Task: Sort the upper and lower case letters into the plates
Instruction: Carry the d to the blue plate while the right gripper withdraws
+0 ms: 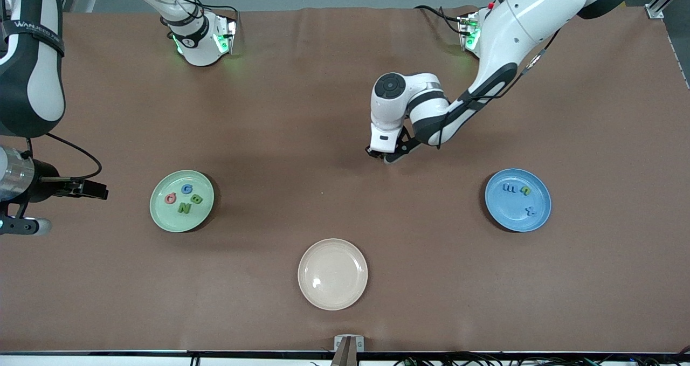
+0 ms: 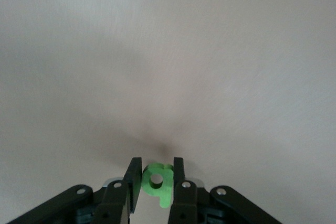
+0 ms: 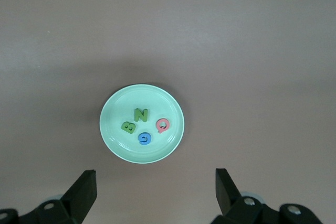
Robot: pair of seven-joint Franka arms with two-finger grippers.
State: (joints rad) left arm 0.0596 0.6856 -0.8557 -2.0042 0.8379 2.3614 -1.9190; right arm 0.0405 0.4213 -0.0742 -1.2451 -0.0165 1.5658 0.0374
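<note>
The mint green plate [image 1: 164, 215] lies toward the right arm's end and holds several capital letters: a red Q [image 1: 171, 198], a blue G [image 1: 187, 188], a green B [image 1: 197, 199] and a green N [image 1: 184, 208]. It also shows in the right wrist view [image 3: 118, 109]. The blue plate [image 1: 509, 215] lies toward the left arm's end and holds three small letters. My left gripper [image 1: 387, 157] is low over the bare middle of the table, shut on a small green letter [image 2: 157, 180]. My right gripper [image 1: 102, 192] is open and empty beside the mint plate [image 3: 155, 171].
A cream-beige plate [image 1: 332, 274] with nothing in it lies nearest the front camera, midway between the two coloured plates. The brown table covering [image 1: 334, 204] spans the whole work area.
</note>
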